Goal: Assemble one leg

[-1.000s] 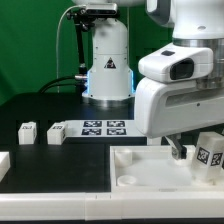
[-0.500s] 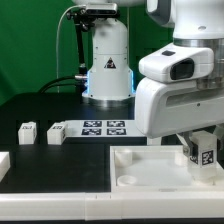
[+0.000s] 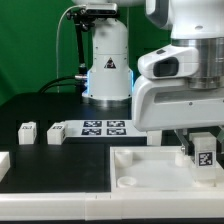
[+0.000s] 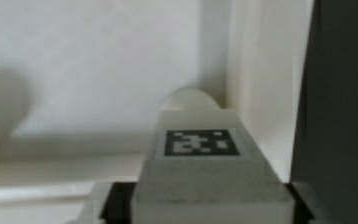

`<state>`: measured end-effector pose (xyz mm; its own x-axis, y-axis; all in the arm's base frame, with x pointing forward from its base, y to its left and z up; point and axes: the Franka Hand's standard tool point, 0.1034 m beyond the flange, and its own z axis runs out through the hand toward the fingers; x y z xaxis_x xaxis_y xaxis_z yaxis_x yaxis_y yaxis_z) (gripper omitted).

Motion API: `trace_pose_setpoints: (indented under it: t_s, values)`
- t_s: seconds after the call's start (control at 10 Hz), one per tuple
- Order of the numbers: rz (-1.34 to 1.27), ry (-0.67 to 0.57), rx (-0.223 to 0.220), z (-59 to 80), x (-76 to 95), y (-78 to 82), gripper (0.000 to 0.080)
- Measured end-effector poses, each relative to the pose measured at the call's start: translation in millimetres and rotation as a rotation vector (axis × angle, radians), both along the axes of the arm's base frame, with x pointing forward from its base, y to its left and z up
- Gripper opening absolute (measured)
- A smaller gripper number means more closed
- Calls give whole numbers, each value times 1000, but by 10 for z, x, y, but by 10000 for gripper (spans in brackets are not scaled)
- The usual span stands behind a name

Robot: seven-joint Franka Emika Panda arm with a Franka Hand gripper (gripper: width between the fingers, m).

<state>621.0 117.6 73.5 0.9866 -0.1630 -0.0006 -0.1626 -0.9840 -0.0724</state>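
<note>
My gripper (image 3: 203,160) is shut on a white leg (image 3: 204,152) with a black-and-white tag on its face. It holds the leg upright over the exterior view's right part of the large white tray piece (image 3: 150,170). In the wrist view the leg (image 4: 201,160) fills the middle between my dark fingers (image 4: 123,204), with its tag facing the camera. A round corner socket (image 4: 194,100) of the tray shows just past the leg's tip. Two more small white legs (image 3: 27,133) (image 3: 56,133) lie on the black table at the exterior view's left.
The marker board (image 3: 97,128) lies on the black table behind the tray. The robot base (image 3: 107,60) stands at the back. A white block (image 3: 3,165) sits at the exterior view's left edge. A round socket (image 3: 127,180) shows at the tray's near corner.
The gripper has turned the leg from tilted to upright, over the tray. The tag now faces the exterior camera squarely.
</note>
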Motion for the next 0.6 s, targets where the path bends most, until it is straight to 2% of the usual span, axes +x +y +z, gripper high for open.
trace_pose_setpoints:
  t_s: [0.6]
  values:
    - [-665, 49, 9, -11, -3, 24, 290]
